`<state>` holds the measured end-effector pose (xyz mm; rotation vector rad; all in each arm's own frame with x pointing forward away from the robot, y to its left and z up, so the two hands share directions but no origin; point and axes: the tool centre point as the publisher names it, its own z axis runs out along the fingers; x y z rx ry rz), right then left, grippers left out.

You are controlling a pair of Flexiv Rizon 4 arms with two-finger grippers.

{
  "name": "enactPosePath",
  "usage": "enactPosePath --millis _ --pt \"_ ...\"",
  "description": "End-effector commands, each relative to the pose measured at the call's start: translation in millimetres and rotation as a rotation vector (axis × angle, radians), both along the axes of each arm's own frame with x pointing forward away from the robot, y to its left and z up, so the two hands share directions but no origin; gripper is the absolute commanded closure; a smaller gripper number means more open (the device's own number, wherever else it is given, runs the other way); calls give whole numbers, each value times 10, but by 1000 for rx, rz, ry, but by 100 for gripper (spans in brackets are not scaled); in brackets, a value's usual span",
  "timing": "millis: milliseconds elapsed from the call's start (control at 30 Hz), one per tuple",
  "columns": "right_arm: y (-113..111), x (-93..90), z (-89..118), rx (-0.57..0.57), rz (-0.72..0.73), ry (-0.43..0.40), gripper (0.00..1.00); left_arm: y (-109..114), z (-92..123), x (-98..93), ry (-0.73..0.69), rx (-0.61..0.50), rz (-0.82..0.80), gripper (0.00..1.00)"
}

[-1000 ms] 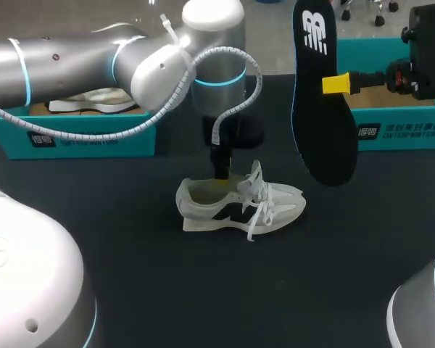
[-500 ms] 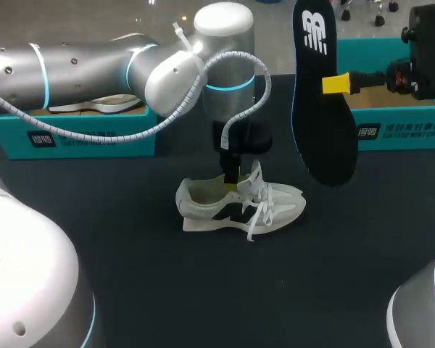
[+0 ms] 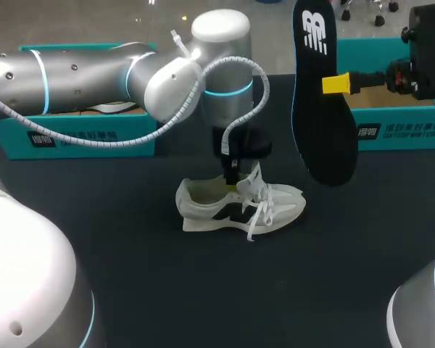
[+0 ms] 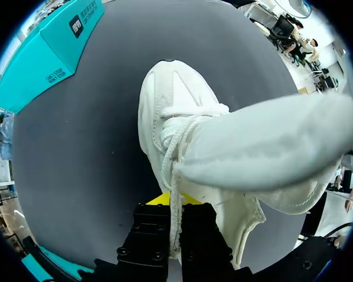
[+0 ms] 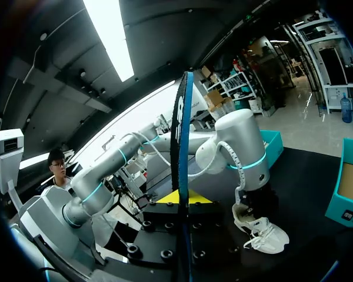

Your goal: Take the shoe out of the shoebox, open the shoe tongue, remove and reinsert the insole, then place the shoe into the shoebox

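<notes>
Your left claw [image 3: 233, 185] is pinched almost closed on the shoe [image 3: 275, 206] at its laces. The shoe sits mid-surface [image 3: 203, 290], dark top showing on every side. Your right claw [image 3: 336, 84] clamps the insole [image 3: 322, 138] upright, beside the shoebox [image 3: 399, 129] edge.

Left arm [image 3: 80, 69] reaches inward, left fingers [image 4: 151, 232] pointing down and pinched; right fingers [image 3: 336, 84] held high, sideways, clamped.

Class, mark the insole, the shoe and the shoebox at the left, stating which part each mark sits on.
insole [image 3: 325, 138]: head view, the black middle of its face.
shoe [image 3: 284, 204]: head view, the white toe.
left shoebox [image 3: 87, 149]: head view, the teal front wall.
</notes>
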<state>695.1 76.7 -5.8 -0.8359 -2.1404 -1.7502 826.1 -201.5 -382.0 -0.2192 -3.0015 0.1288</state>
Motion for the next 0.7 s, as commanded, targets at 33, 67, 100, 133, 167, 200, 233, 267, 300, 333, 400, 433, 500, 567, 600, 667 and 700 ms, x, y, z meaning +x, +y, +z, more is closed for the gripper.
enactPosePath --millis 33,67,100,133,167,200,233,267,300,333,400,433,500,567,600,667,700 --pt "18 12 -4 -3 0 2 100 5 11 -34 -8 5 -1 100" --pt "18 12 -4 -3 0 2 100 5 11 -34 -8 5 -1 100" --pt "18 12 -4 -3 0 2 100 5 11 -34 -8 5 -1 100" --pt "18 12 -4 -3 0 2 100 5 11 -34 -8 5 -1 100" --pt "18 12 -4 -3 0 2 100 5 11 -34 -8 5 -1 100" --pt "18 12 -4 -3 0 2 100 5 11 -34 -8 5 -1 100" --pt "18 12 -4 -3 0 2 100 5 11 -34 -8 5 -1 100" --pt "18 12 -4 -3 0 2 100 5 11 -34 -8 5 -1 100" --pt "18 12 -4 -3 0 2 100 5 11 -34 -8 5 -1 100" --pt "18 12 -4 -3 0 2 100 5 11 -34 -8 5 -1 100" --pt "18 12 -4 -3 0 2 100 5 11 -34 -8 5 -1 100" --pt "18 12 -4 -3 0 2 100 29 53 -26 4 17 -52 100" --pt "18 12 -4 -3 0 2 100 71 147 1 29 -6 -142 100" --pt "18 12 -4 -3 0 2 100 72 226 16 72 31 -257 100" --pt "18 12 -4 -3 0 2 100 91 265 16 96 11 -347 100" --pt "18 12 -4 -3 0 2 100 94 299 39 173 -23 -512 100" --pt "18 12 -4 -3 0 2 100 86 305 45 237 7 -639 100"
